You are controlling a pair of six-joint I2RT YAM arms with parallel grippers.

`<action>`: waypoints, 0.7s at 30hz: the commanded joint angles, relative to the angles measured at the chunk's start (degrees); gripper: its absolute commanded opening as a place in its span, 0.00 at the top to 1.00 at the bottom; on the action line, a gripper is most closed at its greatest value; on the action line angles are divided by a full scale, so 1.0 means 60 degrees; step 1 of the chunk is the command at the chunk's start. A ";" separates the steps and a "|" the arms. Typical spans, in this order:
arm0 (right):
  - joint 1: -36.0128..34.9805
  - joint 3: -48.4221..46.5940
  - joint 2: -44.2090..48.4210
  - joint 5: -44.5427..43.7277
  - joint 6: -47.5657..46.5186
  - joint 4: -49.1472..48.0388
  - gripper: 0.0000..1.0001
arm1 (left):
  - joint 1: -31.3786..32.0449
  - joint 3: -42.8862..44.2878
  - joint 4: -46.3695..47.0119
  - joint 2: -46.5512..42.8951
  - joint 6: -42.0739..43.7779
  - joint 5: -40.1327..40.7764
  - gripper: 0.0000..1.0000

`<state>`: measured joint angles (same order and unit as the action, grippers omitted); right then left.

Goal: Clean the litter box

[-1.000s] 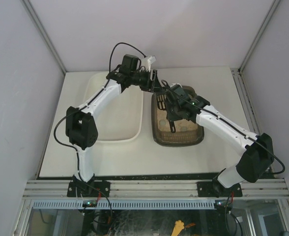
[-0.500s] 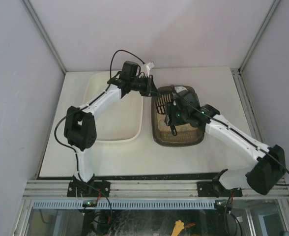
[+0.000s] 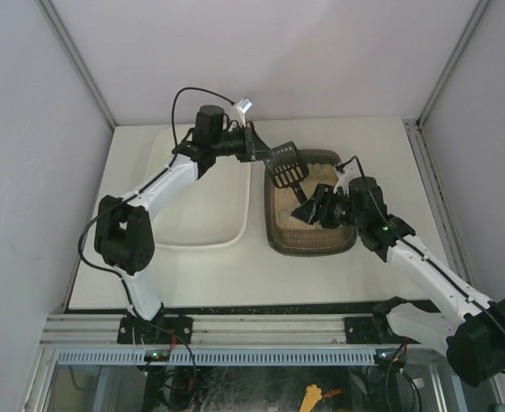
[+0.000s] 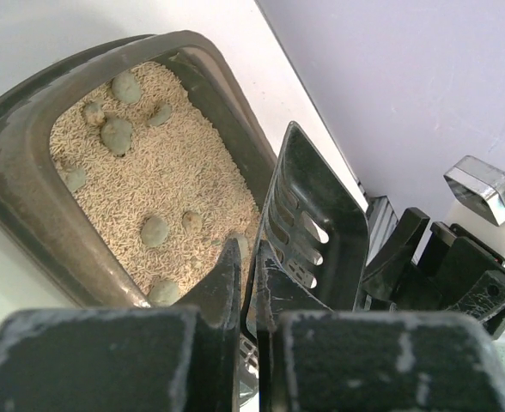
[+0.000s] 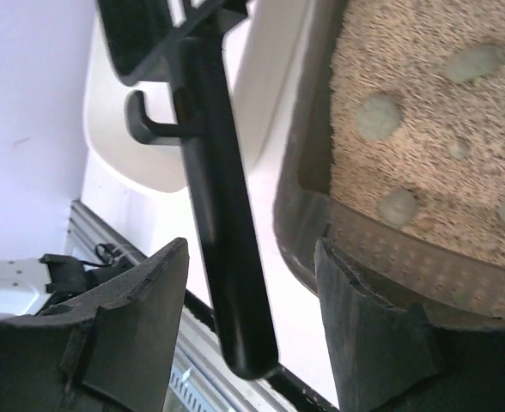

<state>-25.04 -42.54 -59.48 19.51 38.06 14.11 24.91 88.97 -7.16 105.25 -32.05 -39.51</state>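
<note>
The litter box (image 3: 313,250) is a dark tray of beige litter with grey-green clumps, right of centre; its rim (image 4: 31,209) also shows in the left wrist view. Above its far end hangs a black slotted scoop (image 3: 287,165), on which my left gripper (image 3: 259,153) is shut. In the left wrist view, the left gripper (image 4: 248,257) pinches the scoop (image 4: 317,215) by the edge of its head. My right gripper (image 3: 304,212) is open over the litter. The scoop's handle (image 5: 222,215) passes between the right gripper's (image 5: 251,257) fingers, untouched.
A larger white tub (image 3: 205,202) stands just left of the litter box, its rim close to the tray; it also shows in the right wrist view as the white tub (image 5: 257,94). White walls enclose the table on three sides. A metal rail (image 3: 270,328) runs along the near edge.
The left gripper has shut on the scoop. The right gripper has let go of it, opened, and drawn back toward the near right. The left arm now carries the scoop.
</note>
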 commanded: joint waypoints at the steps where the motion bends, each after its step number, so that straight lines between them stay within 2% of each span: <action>1: -0.0029 -0.0053 -0.0084 0.0874 0.0532 -0.1666 0.40 | 0.0038 -0.0174 0.0799 -0.0438 -0.0487 -0.0417 1.00; 6: -0.0017 -0.0029 -0.0443 0.1080 0.0794 -0.2292 0.50 | 0.0038 -0.0299 0.0818 -0.0366 -0.0437 -0.0549 1.00; 8: -0.0014 -0.0028 -0.0545 0.1115 0.0852 -0.2431 0.57 | 0.0038 -0.0372 0.0827 -0.0421 -0.0384 -0.0504 1.00; 11: -0.0008 -0.0029 -0.0610 0.1138 0.0878 -0.2483 0.74 | 0.0024 -0.0442 0.0827 -0.0516 -0.0291 -0.0432 1.00; 15: 0.0072 -0.0029 -0.0587 0.1287 0.0892 -0.2439 0.79 | -0.0025 -0.0427 0.0826 -0.0506 -0.0283 -0.0503 0.99; 21: 0.0436 0.0105 -0.0411 0.1835 0.1029 -0.2560 0.98 | -0.0050 -0.0581 0.0957 -0.0569 -0.0308 -0.0524 0.99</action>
<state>-23.73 -42.37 -63.44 27.79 43.07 2.72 24.84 86.89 -4.38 104.99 -33.93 -41.91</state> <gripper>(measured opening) 0.228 0.047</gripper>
